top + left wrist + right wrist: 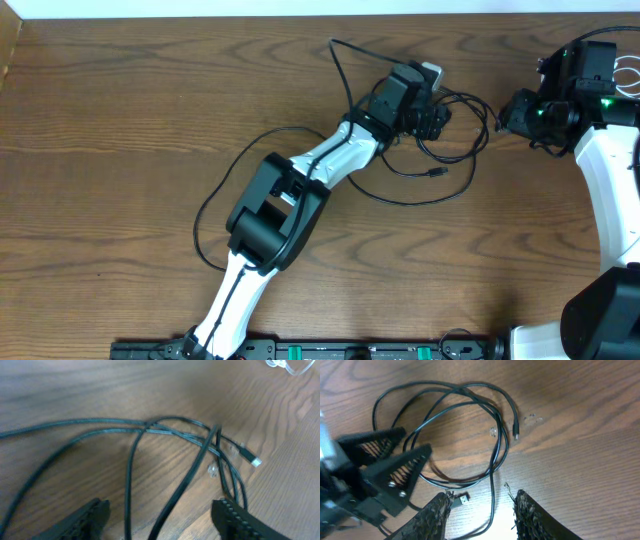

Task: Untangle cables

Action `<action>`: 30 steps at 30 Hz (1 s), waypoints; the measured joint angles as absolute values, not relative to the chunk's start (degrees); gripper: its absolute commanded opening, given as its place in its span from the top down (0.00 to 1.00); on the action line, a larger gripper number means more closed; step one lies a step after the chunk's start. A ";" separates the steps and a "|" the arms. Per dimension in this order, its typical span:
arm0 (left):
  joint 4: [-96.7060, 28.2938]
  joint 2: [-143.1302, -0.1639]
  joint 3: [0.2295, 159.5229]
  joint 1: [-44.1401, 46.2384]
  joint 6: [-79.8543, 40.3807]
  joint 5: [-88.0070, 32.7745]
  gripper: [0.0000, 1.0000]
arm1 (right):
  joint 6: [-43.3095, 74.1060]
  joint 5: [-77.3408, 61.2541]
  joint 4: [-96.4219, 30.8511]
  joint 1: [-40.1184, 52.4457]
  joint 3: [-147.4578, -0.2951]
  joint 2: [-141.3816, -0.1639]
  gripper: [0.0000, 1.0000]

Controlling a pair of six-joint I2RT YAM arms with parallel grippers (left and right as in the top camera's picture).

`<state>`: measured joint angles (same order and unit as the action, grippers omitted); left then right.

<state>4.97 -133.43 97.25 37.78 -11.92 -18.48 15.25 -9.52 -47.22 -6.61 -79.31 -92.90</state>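
- The cables are pictured lying in a loose black tangle on the wooden table, toward its far edge near the middle. One long loop is trailed out to the left beside the left arm.
- The left gripper is held over the tangle with its fingers spread wide. Several strands are seen running across the wood between them, and none is clamped. Whether the fingers touch the strands cannot be told.
- A small plug end is shown lying flat on the table, just past the point where the strands cross.
- The right gripper is held just to the right of the tangle, its fingers apart. One strand is seen passing under the gap, and nothing is gripped.
- A flat plug is seen on the wood beside one right fingertip.
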 measured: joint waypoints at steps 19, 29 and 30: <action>-1.87 -132.38 97.14 38.33 -11.97 -17.65 0.93 | 15.25 -9.72 -46.00 -6.61 -79.31 -92.92 0.59; -23.99 -106.59 96.68 32.27 -11.88 -17.61 0.93 | 14.87 -16.56 -42.46 -5.98 -79.24 -92.92 0.59; -25.26 -104.03 96.79 31.97 -11.73 -17.61 0.93 | 14.63 -17.43 -41.98 -5.48 -79.24 -92.90 0.59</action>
<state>-25.26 -104.03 96.79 31.97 -11.73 -17.61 14.63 -17.43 -41.98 -5.48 -79.24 -92.90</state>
